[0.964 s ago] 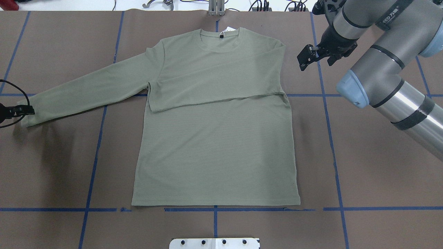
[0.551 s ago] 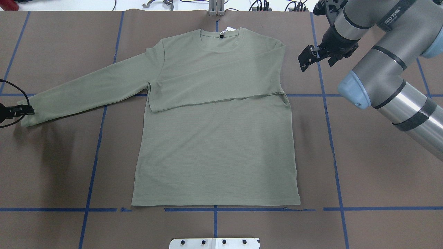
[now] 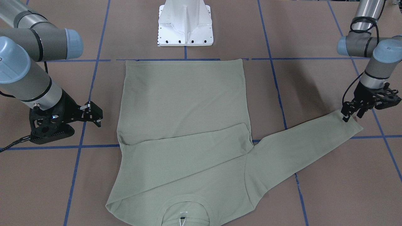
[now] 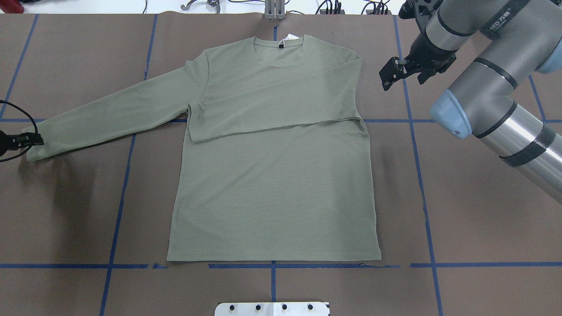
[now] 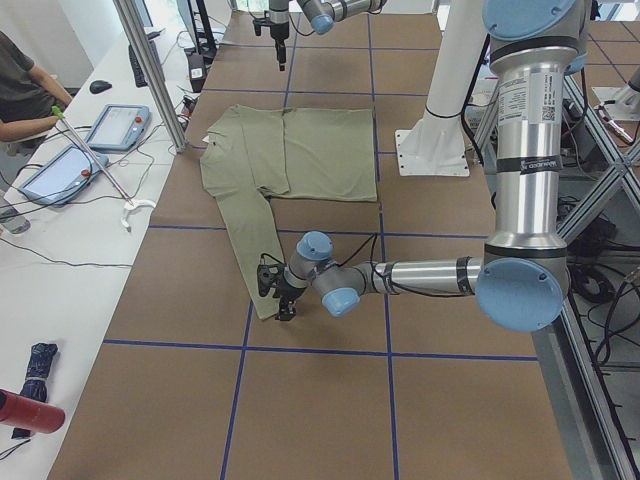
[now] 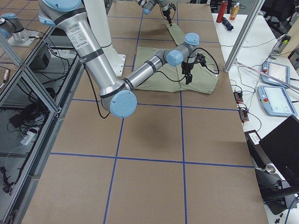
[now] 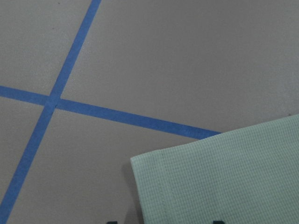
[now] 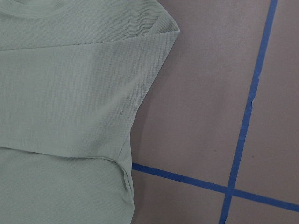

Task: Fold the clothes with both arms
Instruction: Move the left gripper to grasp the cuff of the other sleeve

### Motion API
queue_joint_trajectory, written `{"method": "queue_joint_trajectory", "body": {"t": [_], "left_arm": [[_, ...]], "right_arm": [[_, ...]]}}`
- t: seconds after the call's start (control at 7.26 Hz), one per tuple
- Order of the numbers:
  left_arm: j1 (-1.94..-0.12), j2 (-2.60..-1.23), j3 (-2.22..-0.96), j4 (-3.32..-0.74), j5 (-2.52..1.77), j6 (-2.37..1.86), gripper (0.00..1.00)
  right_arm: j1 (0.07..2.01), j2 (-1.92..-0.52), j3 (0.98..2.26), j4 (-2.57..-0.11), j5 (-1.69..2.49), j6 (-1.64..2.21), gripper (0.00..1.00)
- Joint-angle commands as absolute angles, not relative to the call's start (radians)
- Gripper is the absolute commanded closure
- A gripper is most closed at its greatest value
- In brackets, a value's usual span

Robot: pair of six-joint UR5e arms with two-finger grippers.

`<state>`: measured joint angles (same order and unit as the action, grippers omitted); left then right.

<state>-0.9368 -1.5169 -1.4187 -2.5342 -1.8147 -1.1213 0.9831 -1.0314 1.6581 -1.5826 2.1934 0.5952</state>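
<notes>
The sage-green shirt (image 4: 272, 184) lies flat, face up, collar at the far edge. One sleeve is folded across its chest (image 3: 188, 157). The other sleeve stretches out to the robot's left, ending in a cuff (image 7: 224, 177). My left gripper (image 4: 27, 139) (image 3: 352, 115) stands open at that cuff, and the left wrist view shows its fingertips apart on either side of the fabric. Beside the shirt's other shoulder (image 8: 163, 28), my right gripper (image 4: 389, 78) (image 3: 94, 115) hovers open and empty over bare table.
Blue tape lines (image 4: 421, 175) grid the brown table cover. The white pedestal base (image 3: 185, 25) sits at the robot's edge, just beyond the shirt's hem. A person (image 5: 25, 85) sits at a side bench with tablets (image 5: 115, 125) and cables.
The right gripper has drifted slightly to the right, away from the shirt. The left gripper and the shirt have barely moved.
</notes>
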Motion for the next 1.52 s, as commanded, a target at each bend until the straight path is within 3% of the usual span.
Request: {"method": "queue_joint_trajectory", "body": {"t": [0.0,0.14,0.41,1.1,1.38], "left_arm": [[-0.934,-1.517,-1.417,-2.534,-1.815,-1.121,0.31],[-0.934,-1.517,-1.419,-2.534,-1.815,-1.121,0.37],[-0.934,-1.517,-1.419,-2.534,-1.815,-1.121,0.62],[-0.923,-1.519,-1.428,-2.554,-1.818,-1.164,1.0],[-0.925,-1.517,-1.498,-2.534,-1.827,-1.163,1.0]], "right_arm": [[0.983,-1.031,1.658,-1.585,2.194,0.595,0.0],[0.983,-1.031,1.658,-1.585,2.194,0.595,0.0],[0.985,-1.031,1.658,-1.585,2.194,0.595,0.0],[0.992,-1.031,1.66,-1.585,2.197,0.594,0.0],[1.0,-1.04,1.66,-1.585,2.2,0.594,0.0]]}}
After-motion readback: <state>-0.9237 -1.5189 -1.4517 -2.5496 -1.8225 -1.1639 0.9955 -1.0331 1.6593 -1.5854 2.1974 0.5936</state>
